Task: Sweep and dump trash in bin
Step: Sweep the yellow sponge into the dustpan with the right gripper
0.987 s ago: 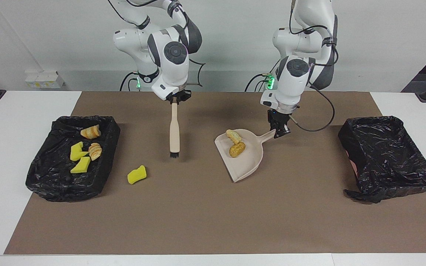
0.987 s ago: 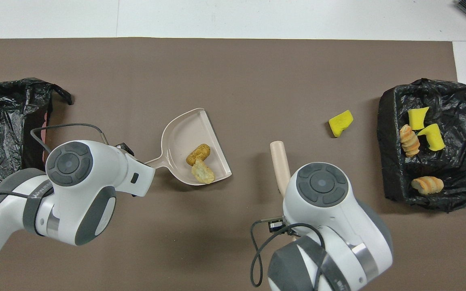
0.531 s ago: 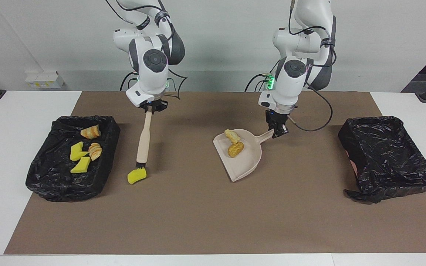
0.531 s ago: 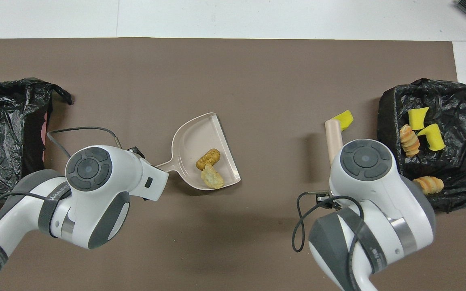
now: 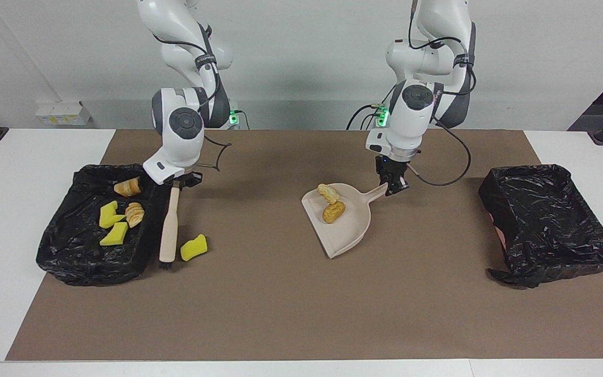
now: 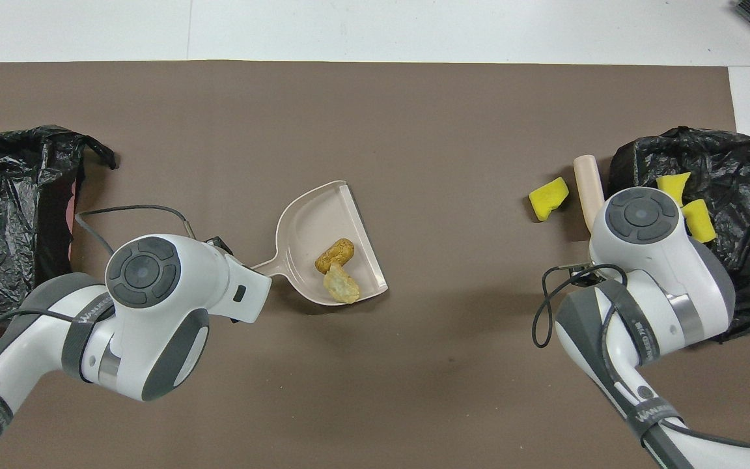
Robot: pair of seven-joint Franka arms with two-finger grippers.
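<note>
The right pincer point(image 5: 176, 182) is seen in the left part of the facing frame, closed on the top of the brush point(image 5: 169, 226). The brush is held at a low slant, with its bristles set down on the mat point(image 5: 301, 309) in the narrow gap between the bin point(image 5: 60, 264) and the loose sponge chunk point(image 5: 194, 247). That placement is judged to be deliberate. With the bristles put on the bin's side of the chunk, a stroke toward the middle of the frame would carry the chunk to the dustpan point(image 5: 351, 236). The bristles are seen just beside the chunk, but whether they touch it cannot be told. At the centre of the frame the dustpan's handle is clamped by the left pincer point(image 5: 393, 187), which is closed on it. The pan appears to be rested on the mat with its open lip turned toward the chunk, as if kept ready to receive it. Two scraps are carried in the pan already, a pale lump point(image 5: 328, 192) and a brown piece point(image 5: 334, 211). Four more scraps are lying in the bin: two yellow chunks point(image 5: 114, 235) and two bread pieces point(image 5: 135, 213). A second bin point(image 5: 547, 246) is stood at the right edge of the frame, and no scraps are seen in it. The pan's load is not yet dumped, probably because one last scrap is left on the worktop.
</note>
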